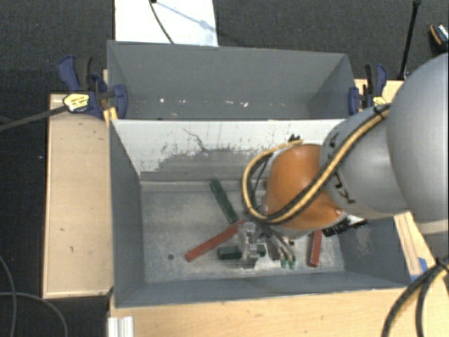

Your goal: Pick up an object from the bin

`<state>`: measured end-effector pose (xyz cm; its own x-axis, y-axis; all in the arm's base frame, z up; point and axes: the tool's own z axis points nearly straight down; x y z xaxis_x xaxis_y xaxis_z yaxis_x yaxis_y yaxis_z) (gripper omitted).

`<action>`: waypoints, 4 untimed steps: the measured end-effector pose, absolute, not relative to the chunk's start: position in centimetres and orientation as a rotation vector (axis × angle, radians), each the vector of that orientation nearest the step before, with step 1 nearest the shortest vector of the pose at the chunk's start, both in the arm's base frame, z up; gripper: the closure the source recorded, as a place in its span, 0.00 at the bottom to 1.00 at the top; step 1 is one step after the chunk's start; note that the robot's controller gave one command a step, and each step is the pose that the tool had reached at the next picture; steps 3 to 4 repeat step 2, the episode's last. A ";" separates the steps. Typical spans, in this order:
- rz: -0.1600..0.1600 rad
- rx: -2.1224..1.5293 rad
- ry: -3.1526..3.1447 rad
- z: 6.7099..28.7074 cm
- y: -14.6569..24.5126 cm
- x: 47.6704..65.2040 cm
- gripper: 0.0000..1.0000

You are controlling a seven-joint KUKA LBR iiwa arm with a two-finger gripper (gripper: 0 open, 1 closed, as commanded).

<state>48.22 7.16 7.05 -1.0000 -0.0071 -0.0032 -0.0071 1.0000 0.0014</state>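
My gripper is low over the bin floor near the front middle, under the orange wrist cover. A small dark green block lies just to its left, close beside it. A long reddish-brown stick slants from the front left up toward the gripper, and its upper end reaches the gripper's left side. A dark green bar lies tilted behind the gripper, toward the bin's middle. Nothing shows as held.
A short red bar lies upright to the right of the gripper. Small green and grey bits sit between them. The arm and its cover hang over the bin's right half. Bare floor lies at the left.
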 end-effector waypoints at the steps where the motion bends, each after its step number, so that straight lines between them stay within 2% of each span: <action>1: 0.006 -0.008 3.130 18.5 10.5 50.7 1.00; 2: 0.000 -0.964 2.983 22.2 10.1 51.0 1.00; 4: 0.000 -0.964 2.983 22.2 10.1 51.0 1.00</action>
